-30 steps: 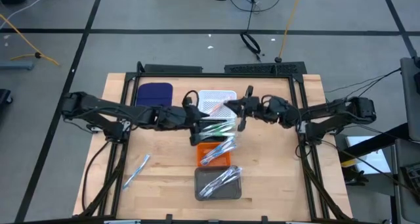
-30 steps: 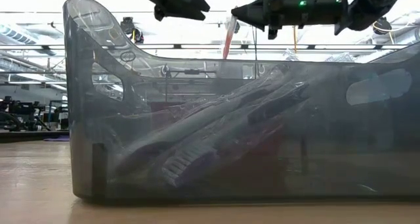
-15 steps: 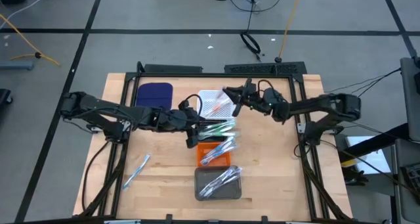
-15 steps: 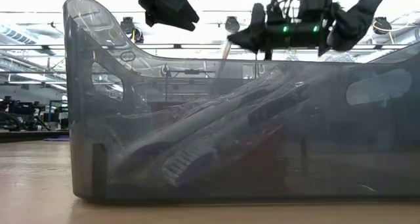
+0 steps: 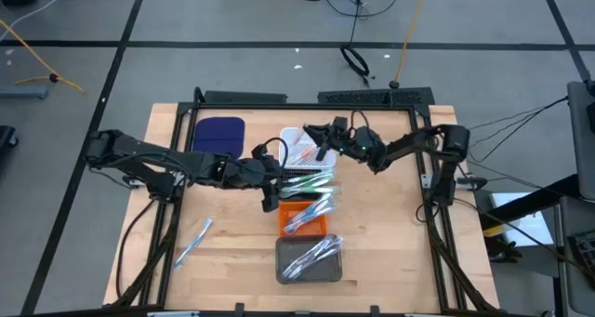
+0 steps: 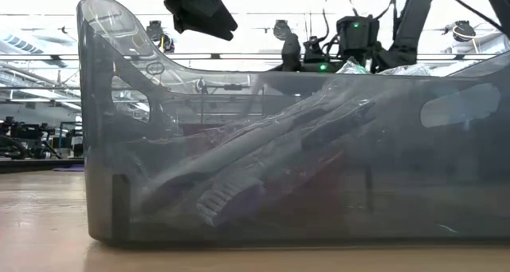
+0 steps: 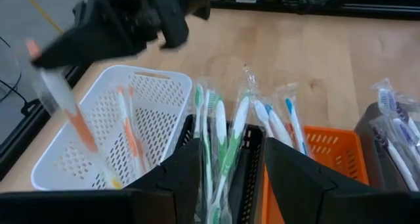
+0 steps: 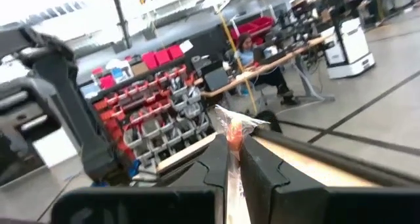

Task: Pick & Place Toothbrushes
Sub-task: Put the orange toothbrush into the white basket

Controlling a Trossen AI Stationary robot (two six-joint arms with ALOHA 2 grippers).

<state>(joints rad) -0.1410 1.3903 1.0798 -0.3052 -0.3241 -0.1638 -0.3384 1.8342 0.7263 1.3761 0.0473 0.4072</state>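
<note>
Toothbrushes fill a row of small rectangular trays running down the middle of the wooden worktop (image 5: 390,252). Farthest from the camera edge sits the white perforated plastic tray (image 5: 302,146), holding a few orange-handled wrapped toothbrushes (image 7: 128,135). Next comes the black tray (image 7: 252,161), packed with green and white wrapped toothbrushes (image 7: 226,142), then the orange plastic tray (image 5: 302,219) and the smoky grey translucent tray (image 5: 309,259), each carrying clear-wrapped brushes. One light blue wrapped toothbrush (image 5: 192,240) lies alone on the worktop, well apart from the trays on the left side. A dark blue rounded pad (image 5: 218,132) rests near the far left corner.

The right gripper (image 5: 323,140) hangs over the white tray with its fingers (image 8: 213,165) pinched narrow around an orange-and-clear wrapped toothbrush (image 8: 235,133), which sticks out past the fingertips. In the left wrist view that same brush (image 7: 62,102) dangles tilted above the white tray's rim.

The left gripper (image 5: 277,173) hovers over the black tray, its two dark fingers (image 7: 177,178) spread wide on either side of the green and white brushes, gripping nothing.
</note>
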